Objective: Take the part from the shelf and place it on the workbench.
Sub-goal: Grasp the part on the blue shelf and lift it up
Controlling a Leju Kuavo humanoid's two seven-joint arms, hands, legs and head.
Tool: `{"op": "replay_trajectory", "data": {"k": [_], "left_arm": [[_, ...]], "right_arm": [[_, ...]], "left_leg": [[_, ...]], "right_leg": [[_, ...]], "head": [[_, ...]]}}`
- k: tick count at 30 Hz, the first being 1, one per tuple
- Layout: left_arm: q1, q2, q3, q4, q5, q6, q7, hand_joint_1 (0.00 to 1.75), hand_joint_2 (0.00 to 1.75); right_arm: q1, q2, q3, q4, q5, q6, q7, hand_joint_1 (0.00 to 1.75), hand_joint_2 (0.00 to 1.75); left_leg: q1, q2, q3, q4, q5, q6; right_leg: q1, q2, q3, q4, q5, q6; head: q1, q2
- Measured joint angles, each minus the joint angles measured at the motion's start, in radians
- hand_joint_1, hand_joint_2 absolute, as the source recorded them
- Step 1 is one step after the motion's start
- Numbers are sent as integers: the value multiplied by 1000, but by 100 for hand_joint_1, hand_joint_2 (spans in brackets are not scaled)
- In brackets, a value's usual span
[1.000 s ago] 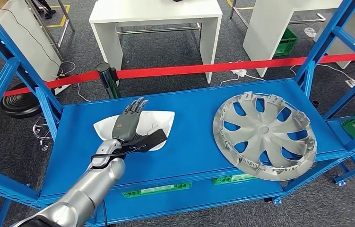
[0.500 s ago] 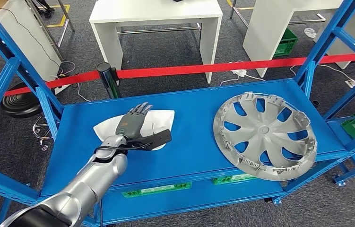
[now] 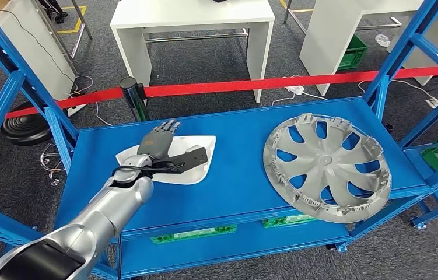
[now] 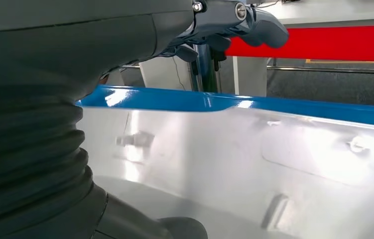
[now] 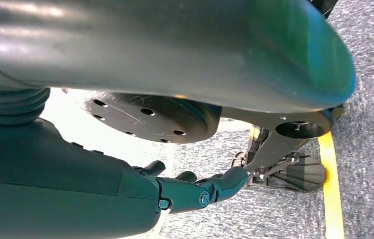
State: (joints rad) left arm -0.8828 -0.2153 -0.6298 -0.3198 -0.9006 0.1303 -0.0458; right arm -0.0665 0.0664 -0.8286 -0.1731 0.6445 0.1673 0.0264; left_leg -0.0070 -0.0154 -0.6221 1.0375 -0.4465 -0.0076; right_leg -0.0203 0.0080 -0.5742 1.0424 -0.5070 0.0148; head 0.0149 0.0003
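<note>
Since 1 s ago: L hand (image 3: 157, 142) has slid further out over the white part (image 3: 200, 144) and shifted toward the shelf's left end; forearm lies lower and flatter along the shelf (image 3: 239, 175). Part itself hasn't budged, same spot on the blue deck. Reads as the reach closing in, grasp not made yet; nothing lifted, counter step not begun.

L hand pose: palm down, fingers (image 3: 170, 125) stretched forward and only slightly apart, lying over the part's left half. Black wrist-camera bracket (image 3: 194, 157) juts out to the hand's right, over the part's middle. L wrist view: white shell (image 4: 254, 169) sits right under the palm, thumb (image 4: 269, 33) and fingertips held above it, past them the shelf's blue edge (image 4: 214, 102) and red tape. Hand spread, holding nothing; can't tell whether palm touches the shell or clears it.

Part location: under and just right of L hand, on the shelf deck, its right end sticking out past the bracket. Grey wheel cover (image 3: 327, 166) lies well off to the hand's right, same deck, untouched.

R hand (image 5: 194, 191): R wrist view has it hanging low over grey floor w/ a yellow line, fingers loosely curled w/ nothing in them.

Judgement: next needs fingers to hook an edge of the shell; it looks smooth, glossy, shallow, so prob. slippery; flat-palm approach may push it rather than catch it.
</note>
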Motion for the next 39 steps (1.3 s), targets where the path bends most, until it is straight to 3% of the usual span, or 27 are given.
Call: {"op": "replay_trajectory", "data": {"k": [6, 14, 29, 30, 33, 34, 39], "left_arm": [[-14, 11, 0, 16, 7, -78, 28, 0, 175], [-25, 23, 2, 32, 10, -204, 6, 0, 175], [-97, 8, 2, 50, -32, -359, 6, 0, 175], [-101, 7, 2, 50, -32, -367, 1, 14, 175], [-112, 7, 2, 53, -31, -387, -14, 140, 175], [-114, 7, 2, 54, -31, -392, -17, 171, 175], [-120, 7, 2, 57, -31, -401, -29, 175, 175]], "right_arm": [[-1, 0, 0, 0, 9, 2, 1, 0, 0], [-5, 0, 0, 0, 21, 3, 8, 0, 0], [-11, 6, 0, 0, 32, 8, 19, 0, 0], [-10, 8, 0, 0, 32, 7, 21, 0, 0], [-9, 11, 0, 0, 32, 4, 28, 0, 0], [-9, 11, 0, 0, 33, 2, 30, 0, 0], [-9, 12, 0, 0, 37, 0, 32, 0, 0]], "left_leg": [[0, 0, 0, 0, 0, 0], [0, 0, 0, 0, 0, 0], [0, 0, 0, 0, 0, 0], [0, 0, 0, 0, 0, 0], [0, 0, 0, 0, 0, 0], [0, 0, 0, 0, 0, 0], [0, 0, 0, 0, 0, 0]], "right_leg": [[0, 0, 0, 0, 0, 0], [0, 0, 0, 0, 0, 0], [0, 0, 0, 0, 0, 0], [0, 0, 0, 0, 0, 0], [0, 0, 0, 0, 0, 0], [0, 0, 0, 0, 0, 0], [0, 0, 0, 0, 0, 0]], "head": [[0, 0], [0, 0], [0, 0], [0, 0], [0, 0], [0, 0], [0, 0]]}}
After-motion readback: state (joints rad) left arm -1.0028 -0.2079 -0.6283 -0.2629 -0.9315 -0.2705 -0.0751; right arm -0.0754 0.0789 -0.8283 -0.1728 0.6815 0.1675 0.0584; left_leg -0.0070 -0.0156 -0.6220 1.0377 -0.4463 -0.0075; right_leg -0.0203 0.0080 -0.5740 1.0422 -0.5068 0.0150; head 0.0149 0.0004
